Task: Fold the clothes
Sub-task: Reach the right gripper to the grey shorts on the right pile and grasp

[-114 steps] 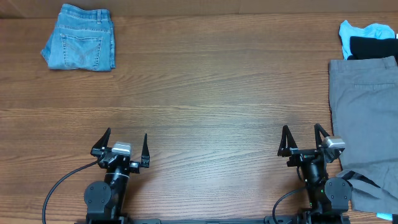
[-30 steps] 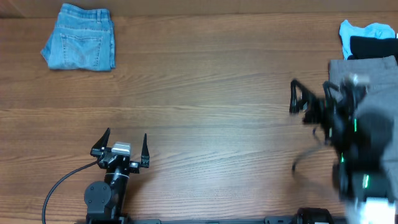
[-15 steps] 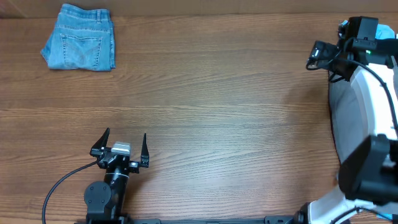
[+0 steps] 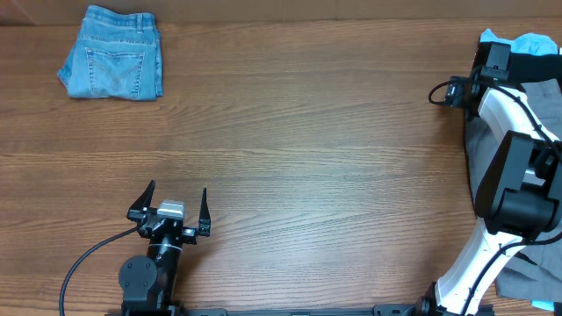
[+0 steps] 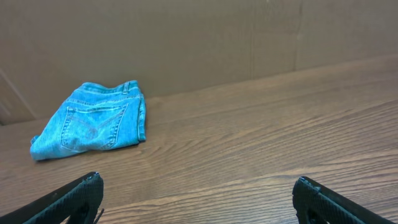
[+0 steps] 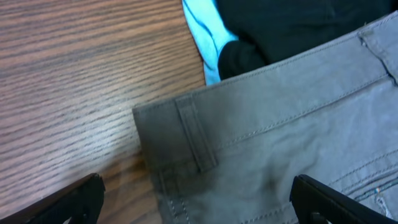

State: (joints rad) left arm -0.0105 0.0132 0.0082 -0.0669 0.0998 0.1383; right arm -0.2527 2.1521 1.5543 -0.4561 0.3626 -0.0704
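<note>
1. A brown wooden table point(image 4: 290, 132) is seen across the whole overhead view
2. The grey shorts point(image 6: 280, 149) are spread along the right edge of the table. In the overhead view they are largely covered by the right arm point(image 4: 502, 118), which is stretched out over them. Their waistband corner, with a belt loop, is shown close under the right wrist camera
3. The denim shorts point(image 4: 112, 64) are laid folded at the far left corner, well apart from the other clothes
4. A black garment point(image 6: 298, 25) is bunched against the far side of the grey waistband, and a light-blue garment point(image 6: 204, 37) is tucked just beside it, touching it
5. The right gripper point(image 6: 196, 196) is held over the waistband corner, its fingers spread wide and nothing pinched between them
6. The left gripper point(image 4: 178, 195) is parked near the front edge on the left, its fingers likewise parted and nothing grasped
</note>
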